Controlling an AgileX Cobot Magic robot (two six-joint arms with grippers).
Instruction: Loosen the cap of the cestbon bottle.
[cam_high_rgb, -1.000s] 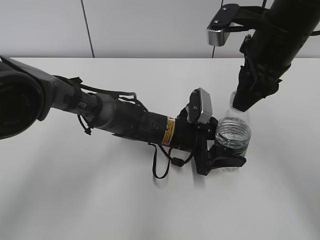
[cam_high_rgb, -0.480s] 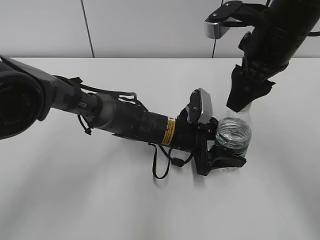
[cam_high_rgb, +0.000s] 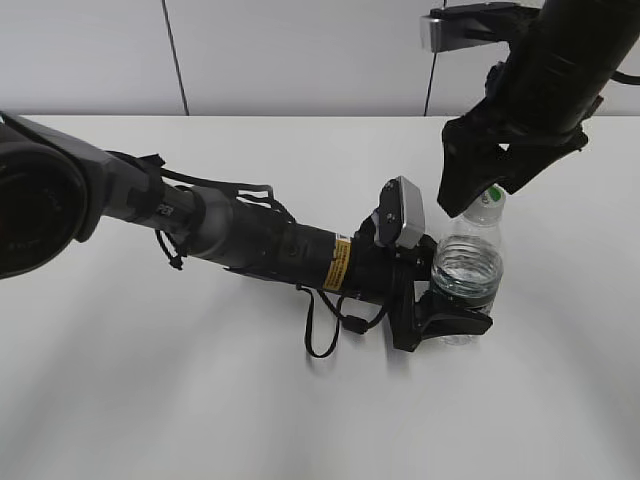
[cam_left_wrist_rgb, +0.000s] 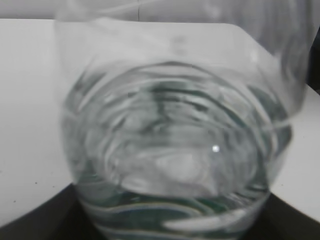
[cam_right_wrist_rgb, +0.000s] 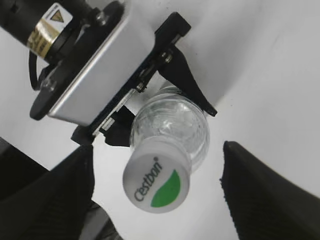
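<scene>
Outside, from the slanted exterior camera, my left arm lies low across the white tabletop and reaches toward three o'clock, where my left claw is clamped around the lower body of the cestbon bottle. That bottle stands upright, right of the middle of the frame, water showing through its clear wall. My right claw hangs over it from the one o'clock corner, its two dark fingers spread to either side of the cap, which peeks out white and green between them; I cannot tell from here whether either finger touches it. Next, my left wrist camera is filled almost wholly by the cestbon bottle, blurred and very close, with rippled water and streaks of green from the label band low at six o'clock, and pale tabletop at nine o'clock. Lastly, my right wrist camera looks straight down: the cap, white with a green patch and lettering, sits on the neck at about six o'clock from centre, and my right fingers stand apart at eight and four o'clock, clear of its sides. Above the cap, my left claw grips the bottle body.
</scene>
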